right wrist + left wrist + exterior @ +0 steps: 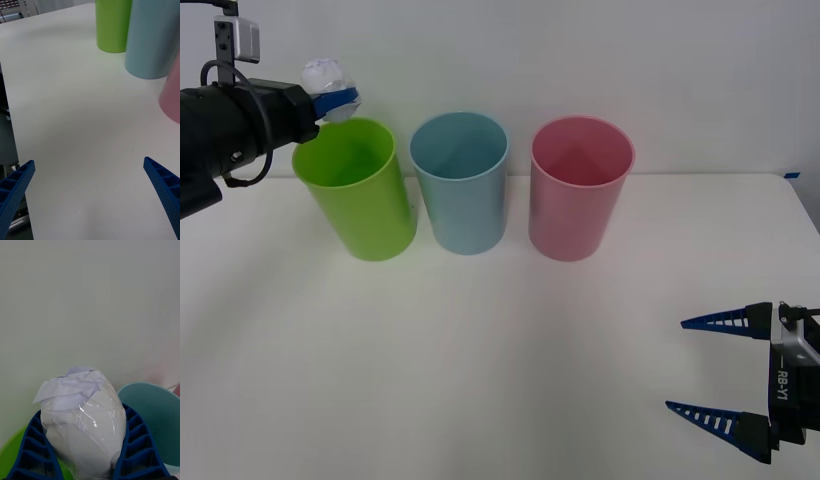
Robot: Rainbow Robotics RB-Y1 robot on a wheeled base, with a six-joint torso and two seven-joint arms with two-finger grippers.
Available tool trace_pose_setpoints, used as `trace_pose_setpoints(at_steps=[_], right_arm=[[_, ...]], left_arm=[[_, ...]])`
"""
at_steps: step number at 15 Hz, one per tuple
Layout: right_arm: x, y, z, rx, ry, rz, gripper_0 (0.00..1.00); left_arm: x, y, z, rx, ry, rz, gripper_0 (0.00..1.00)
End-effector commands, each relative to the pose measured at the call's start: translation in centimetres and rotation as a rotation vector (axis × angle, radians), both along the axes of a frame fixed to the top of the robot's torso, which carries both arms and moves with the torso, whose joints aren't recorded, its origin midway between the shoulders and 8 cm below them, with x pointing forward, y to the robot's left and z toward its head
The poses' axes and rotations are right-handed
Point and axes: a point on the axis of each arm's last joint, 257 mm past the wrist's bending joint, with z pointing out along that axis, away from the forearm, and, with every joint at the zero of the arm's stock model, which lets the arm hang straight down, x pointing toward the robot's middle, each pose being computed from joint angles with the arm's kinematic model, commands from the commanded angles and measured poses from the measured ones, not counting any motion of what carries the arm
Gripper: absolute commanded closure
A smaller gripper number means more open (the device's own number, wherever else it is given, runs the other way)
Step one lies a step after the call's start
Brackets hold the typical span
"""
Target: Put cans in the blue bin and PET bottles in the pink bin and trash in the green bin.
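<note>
Left pincer (338, 100): clamped on trash (326, 75), above green bin (355, 190) rim. Right pincer (712, 370): open, low over bench (480, 360).

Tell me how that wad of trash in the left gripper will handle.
The trash looks like crumpled film and paper, so probably light and squashy. The left gripper holds it over the green bin; its glossy film could make it slippery.

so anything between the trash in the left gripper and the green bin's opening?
Nothing visible. The left gripper is shut on the trash, held just above the far rim of the green bin, whose mouth is open. The blue bin stands beside it, out of the way. The right gripper is open, low over the table's near edge.
</note>
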Motion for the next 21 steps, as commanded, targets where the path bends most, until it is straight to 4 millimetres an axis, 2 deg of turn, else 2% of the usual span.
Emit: trace_pose_setpoints(at_steps=[1, 7, 9, 18, 19, 21], right_arm=[[0.0, 0.0, 0.0, 0.0, 0.0, 0.0, 0.0], [0.0, 0.0, 0.0, 0.0, 0.0, 0.0, 0.0], [0.0, 0.0, 0.0, 0.0, 0.0, 0.0, 0.0], [0.0, 0.0, 0.0, 0.0, 0.0, 0.0, 0.0], [0.0, 0.0, 0.0, 0.0, 0.0, 0.0, 0.0], [0.0, 0.0, 0.0, 0.0, 0.0, 0.0, 0.0]], left_arm=[[0.3, 0.7, -1.9, 0.012, 0.046, 0.017, 0.99], [0.6, 1.8, -3.2, 0.02, 0.087, 0.04, 0.99], [0.4, 1.5, -3.7, 0.019, 0.113, 0.025, 0.99], [0.4, 1.9, -4.1, -0.002, 0.138, 0.034, 0.99], [0.5, 2.1, -4.1, -0.001, 0.139, 0.037, 0.92], [0.5, 2.4, -4.0, 0.003, 0.136, 0.042, 0.33]])
